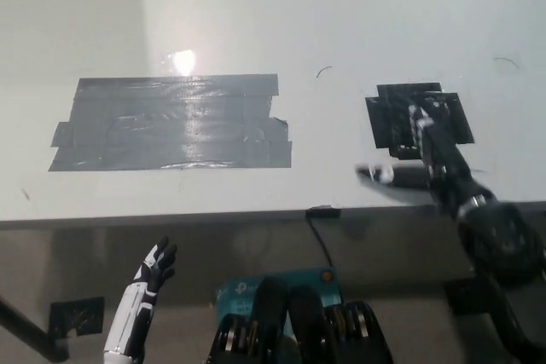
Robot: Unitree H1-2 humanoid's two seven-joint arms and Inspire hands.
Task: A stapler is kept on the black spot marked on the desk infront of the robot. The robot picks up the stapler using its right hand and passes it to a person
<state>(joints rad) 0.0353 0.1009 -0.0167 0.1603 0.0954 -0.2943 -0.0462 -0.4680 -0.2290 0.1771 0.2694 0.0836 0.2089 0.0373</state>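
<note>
We are seeing the black right hand point(418, 155) hovering low over the near edge of the desk point(256, 23), smeared by motion blur; its fingers look stretched out away over the dark tape with nothing between them, though the blur is keeping us from reading how wide they are spread. Just behind and partly under the hand, the black spot point(401, 112) of dark tape is lying bare where it shows. We are not finding the stapler anywhere in view, neither in the hand nor on the spot. Well off to the left of the hand, a large grey tape patch point(171, 121) is covering the middle of the desk, with a bright glare just beyond it. Far below and to the left, off the desk's front edge, the white left hand point(156, 263) is resting with its fingers apart, holding nothing.
</note>
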